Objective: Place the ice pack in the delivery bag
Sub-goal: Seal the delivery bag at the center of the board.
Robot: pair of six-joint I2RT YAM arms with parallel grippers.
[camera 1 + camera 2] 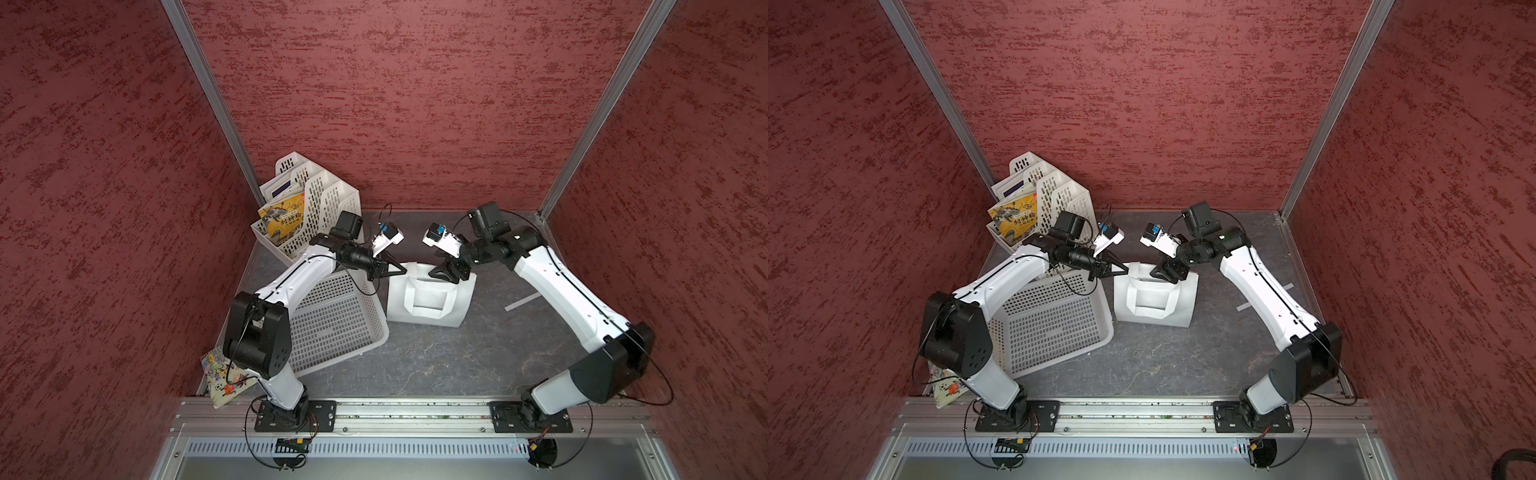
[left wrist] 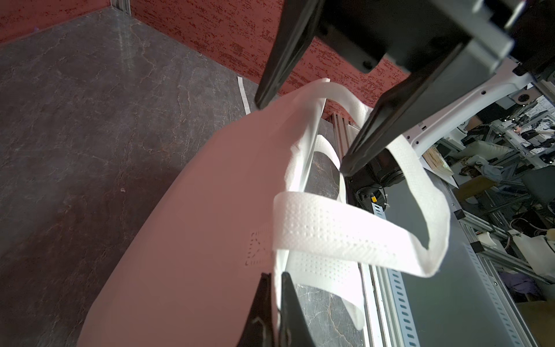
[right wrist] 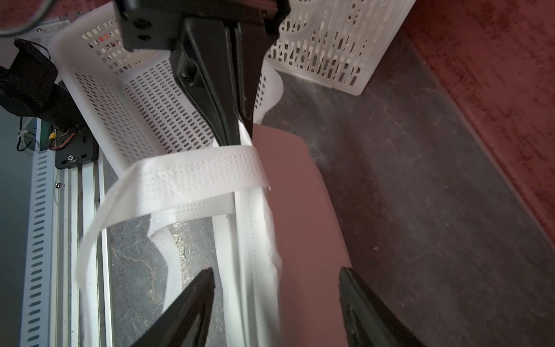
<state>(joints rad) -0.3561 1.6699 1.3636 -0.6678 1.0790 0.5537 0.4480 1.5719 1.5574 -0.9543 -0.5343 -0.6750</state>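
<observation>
A: How is the left claw (image 2: pixel 277 279) found?
B: Clenched on the rim of the delivery bag (image 1: pixel 432 307), at the end beside the perforated basket (image 1: pixel 336 328). The right claw (image 3: pixel 276 270) is seen released, its jaws spread to either side of the rim's other end, with nothing grasped.
A: What is called for now?
B: The mouth is judged to be pressed nearly flat, so it must be opened first. Only one wall should be taken by the right claw, not both layers and not a loop handle (image 3: pixel 195 177). The walls can then be drawn apart, lest the light bag be dragged across the table (image 1: pixel 457 365).
A: And the ice pack?
B: It is shown in no view. The bag is placed at frame centre in both top views.
A: What is given by the wrist views alone?
B: The pinch on the fabric and the flattened mouth. From above, only the bag's place beside the basket is made plain.
</observation>
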